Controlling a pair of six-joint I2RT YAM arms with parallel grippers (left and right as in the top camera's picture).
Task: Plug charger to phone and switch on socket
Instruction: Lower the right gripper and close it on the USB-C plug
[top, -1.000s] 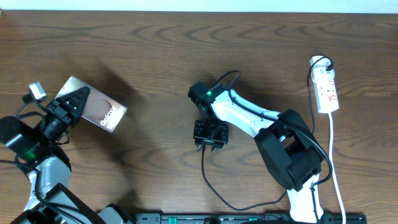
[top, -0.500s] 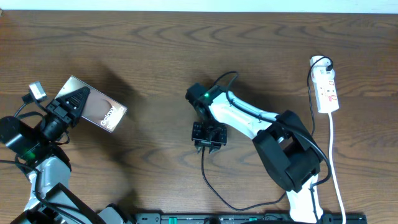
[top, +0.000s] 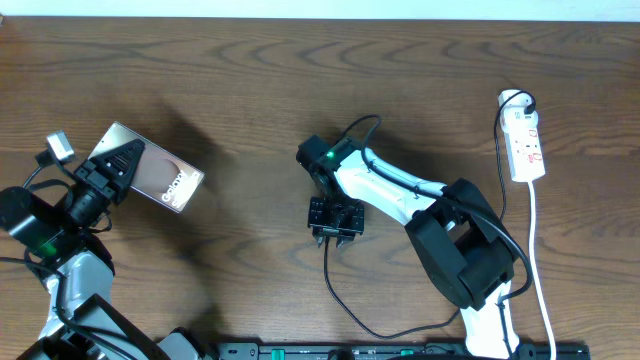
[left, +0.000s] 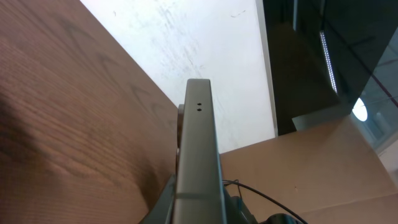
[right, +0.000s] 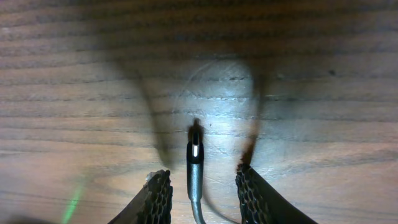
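Your parted right fingers (right: 158, 193) are straddling the rigid plug (right: 194, 158) of the limp thin black cable (right: 198, 214), so pinch there, while your left fingers (top: 118, 163) are clenching the glossy brownish-grey flat phone (top: 165, 180).

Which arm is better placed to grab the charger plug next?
Right. The right hand straddles the charger plug lying on the table, fingers either side, not touching it. The left hand is busy gripping the phone, well away from it.
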